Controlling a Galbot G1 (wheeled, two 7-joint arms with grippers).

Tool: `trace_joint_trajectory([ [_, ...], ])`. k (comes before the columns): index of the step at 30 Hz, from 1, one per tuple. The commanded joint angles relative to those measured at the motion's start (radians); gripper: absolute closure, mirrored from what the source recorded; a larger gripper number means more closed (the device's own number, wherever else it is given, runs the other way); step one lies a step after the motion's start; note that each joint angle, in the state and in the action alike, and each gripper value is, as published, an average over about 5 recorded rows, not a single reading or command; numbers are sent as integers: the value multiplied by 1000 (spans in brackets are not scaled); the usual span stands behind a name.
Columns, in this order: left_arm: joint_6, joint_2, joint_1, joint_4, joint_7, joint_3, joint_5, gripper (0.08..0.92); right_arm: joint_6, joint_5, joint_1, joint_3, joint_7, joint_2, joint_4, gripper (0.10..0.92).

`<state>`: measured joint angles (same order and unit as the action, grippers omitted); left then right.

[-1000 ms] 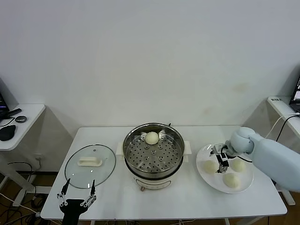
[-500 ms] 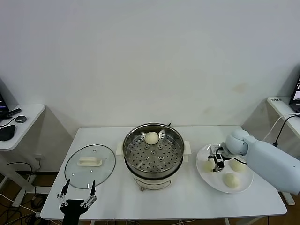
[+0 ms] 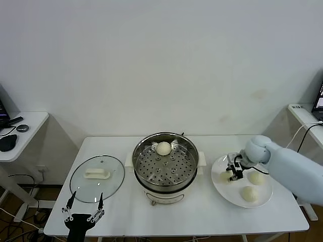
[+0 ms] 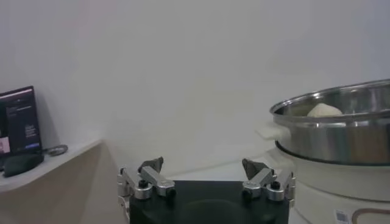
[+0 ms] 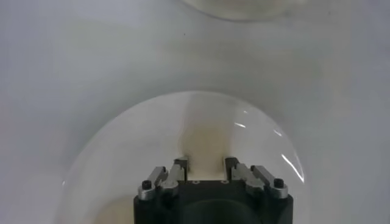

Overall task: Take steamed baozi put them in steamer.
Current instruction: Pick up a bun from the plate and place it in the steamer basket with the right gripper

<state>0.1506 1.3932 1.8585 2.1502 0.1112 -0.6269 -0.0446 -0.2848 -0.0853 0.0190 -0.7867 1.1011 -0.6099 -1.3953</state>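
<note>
R gripper (image 3: 233,170) pinching a round cream-white baozi (image 3: 225,176) at left edge of flat white plate (image 3: 262,197) | L gripper (image 3: 82,208) spread, parked at table's front | nxt: lift straight, clear rim of shiny steel steamer pot (image 3: 187,166), set beside the 1 bun (image 3: 163,148) on tray, don't squash.

Even, soft light fills my workspace, and the round shiny stainless-steel steamer (image 3: 165,162) throws only a faint shadow. Thin glare streaks cross the flat white plate (image 5: 262,131) under my right wrist. My right wrist view looks hazy, with its background out of focus.
</note>
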Motion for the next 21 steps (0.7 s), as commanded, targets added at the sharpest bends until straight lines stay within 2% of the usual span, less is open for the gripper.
trace_joint_trajectory([
  [1,-2,-3,-3,1,-1,1,2,177,-30,161,237,-114,32,92,-110,618],
  [6,-9,-10,-15,4,-4,2,8,177,-92,323,544,-272,19,56,-181,615],
  [11,-13,-15,-24,4,-5,7,12,177,-196,511,750,-383,-48,-87,-231,610],
  [17,-12,-17,-30,-2,-4,6,14,177,-373,694,735,-446,-198,-283,-287,609],
  [21,-11,-17,-36,-14,-4,1,19,177,-438,724,648,-456,-293,-437,-228,609],
])
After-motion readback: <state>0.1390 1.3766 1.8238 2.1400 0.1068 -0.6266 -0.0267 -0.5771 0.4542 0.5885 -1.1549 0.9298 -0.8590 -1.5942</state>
